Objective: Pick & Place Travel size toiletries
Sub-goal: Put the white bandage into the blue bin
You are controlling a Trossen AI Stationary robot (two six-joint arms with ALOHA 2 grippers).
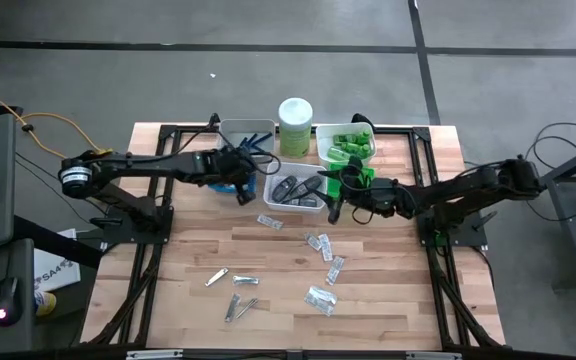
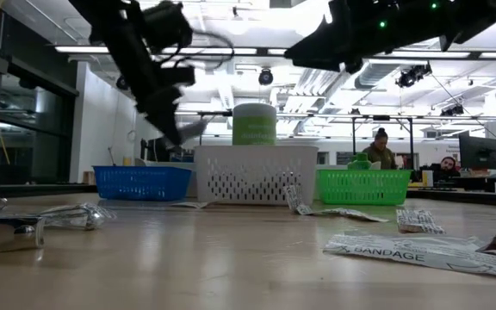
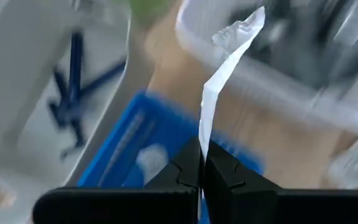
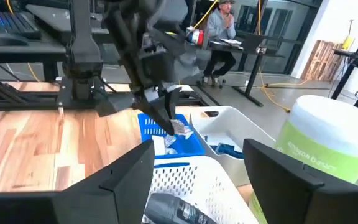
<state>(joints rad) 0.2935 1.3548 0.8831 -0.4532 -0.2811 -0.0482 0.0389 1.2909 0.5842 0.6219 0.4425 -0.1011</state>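
Packet (image 3: 225, 74) in the left gripper (image 3: 202, 163) is the thing to watch: a thin white strip, pinched at one end between fingers pressed tight together, with the long way of the strip sticking straight out past the tips. The left gripper hangs over the blue tray (image 1: 236, 185) (the right wrist view shows this best, with the strip dangling just above the tray's rim). So the tray lies right under the packet, and the drop probably needs only a small move down and a letting go.

The right gripper (image 4: 197, 163) has its fingers spread wide and holds nothing. It hovers over the white tray (image 1: 298, 190) with the dark grey oval cases (image 1: 301, 189) inside, beside the green tray (image 1: 345, 143) and the tall canister (image 1: 295, 117).

More white printed packets (image 1: 323, 270) lie flat on the table (image 1: 388, 290) toward the front middle, well apart from both grippers, and silver clippers (image 1: 236, 292) lie toward the front left. The empty right gripper looks a little nearer to the middle packets, so that arm seems the likely one for the next pick.
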